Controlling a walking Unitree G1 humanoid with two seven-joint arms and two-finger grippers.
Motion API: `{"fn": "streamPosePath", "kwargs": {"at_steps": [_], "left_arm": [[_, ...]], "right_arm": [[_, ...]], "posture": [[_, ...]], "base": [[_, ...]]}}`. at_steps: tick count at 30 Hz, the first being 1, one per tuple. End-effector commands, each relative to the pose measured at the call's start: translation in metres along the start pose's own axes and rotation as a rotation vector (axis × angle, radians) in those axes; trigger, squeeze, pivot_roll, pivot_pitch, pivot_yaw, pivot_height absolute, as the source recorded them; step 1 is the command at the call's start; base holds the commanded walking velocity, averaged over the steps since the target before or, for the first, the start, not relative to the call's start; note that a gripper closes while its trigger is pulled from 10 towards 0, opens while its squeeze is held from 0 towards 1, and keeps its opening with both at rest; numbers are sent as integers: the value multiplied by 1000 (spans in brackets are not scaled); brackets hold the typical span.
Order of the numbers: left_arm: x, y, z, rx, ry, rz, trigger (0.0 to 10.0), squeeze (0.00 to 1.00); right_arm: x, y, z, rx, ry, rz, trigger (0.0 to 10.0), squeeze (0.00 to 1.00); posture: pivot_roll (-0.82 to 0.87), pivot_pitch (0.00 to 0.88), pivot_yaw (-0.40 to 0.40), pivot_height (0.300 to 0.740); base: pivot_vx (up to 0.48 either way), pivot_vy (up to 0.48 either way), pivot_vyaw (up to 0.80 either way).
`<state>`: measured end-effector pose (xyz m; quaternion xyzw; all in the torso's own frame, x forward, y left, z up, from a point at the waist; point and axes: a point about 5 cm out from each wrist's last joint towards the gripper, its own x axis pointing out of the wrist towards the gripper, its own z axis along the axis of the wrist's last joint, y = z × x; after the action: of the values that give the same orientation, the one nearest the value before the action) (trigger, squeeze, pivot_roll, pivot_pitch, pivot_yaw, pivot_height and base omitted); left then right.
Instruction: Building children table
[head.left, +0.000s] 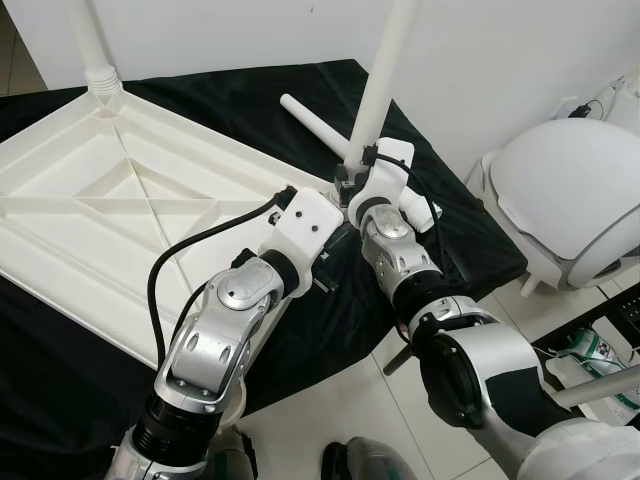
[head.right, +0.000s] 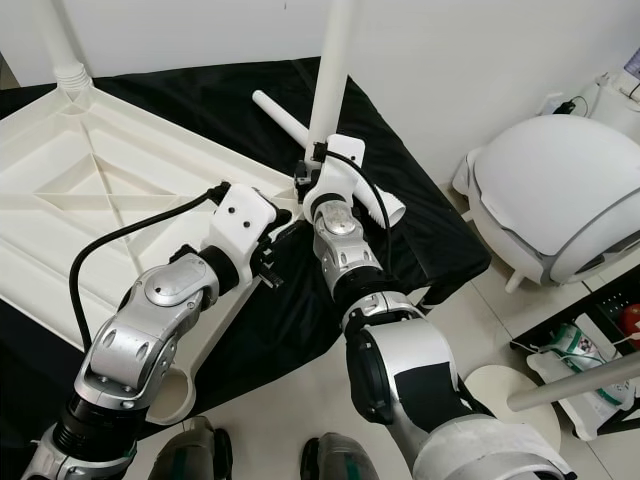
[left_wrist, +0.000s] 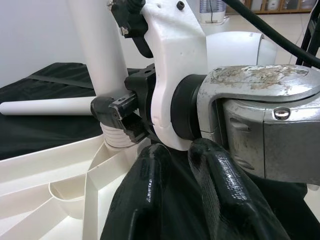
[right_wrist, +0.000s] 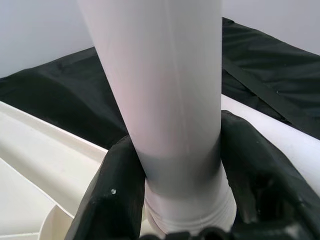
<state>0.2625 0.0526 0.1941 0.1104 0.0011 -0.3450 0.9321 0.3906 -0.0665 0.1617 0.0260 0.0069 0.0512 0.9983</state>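
- White tabletop (head.left: 120, 190): lies upside down, ribbed underside up, on a black cloth (head.left: 300, 90) spread over a work table.
- Upright leg (head.left: 385, 75): stands in the right corner socket of the tabletop; a second upright leg (head.left: 90, 40) stands in the far left corner.
- Loose leg (head.left: 315, 125): lies flat on the cloth just behind the gripped corner.
- Right gripper (right_wrist: 172, 175): both black fingers (right_wrist: 112, 195) clamped around the base of the upright leg, just above its ribbed collar.
- Left gripper (left_wrist: 187, 200): fingers close together, holding nothing, just beside the right wrist and over the cloth at the tabletop's edge.
- Round white appliance (head.left: 575, 195): stands on the tiled floor to the right.
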Motion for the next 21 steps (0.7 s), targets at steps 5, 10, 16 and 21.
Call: {"fn": "streamPosePath", "kwargs": {"at_steps": [5,10,16,21], "left_arm": [[0,-3,0,-5,-2,9,10000,0],[1,-2,-2,-5,4,10,10000,0],[9,1,-11,-15,50,16,10000,0],[19,3,-29,-31,159,31,10000,0]], "right_arm": [[-2,-9,-10,9,43,-18,10000,1000],[-1,-13,-2,33,-3,24,10000,1000],[-2,-23,2,38,-38,59,10000,0],[-3,-31,2,22,-40,47,10000,0]], "posture": [[7,43,-75,740],[5,36,-76,740],[1,30,-73,740],[-7,30,-68,740]], "base": [[0,0,0],[0,0,0],[0,0,0],[0,0,0]]}}
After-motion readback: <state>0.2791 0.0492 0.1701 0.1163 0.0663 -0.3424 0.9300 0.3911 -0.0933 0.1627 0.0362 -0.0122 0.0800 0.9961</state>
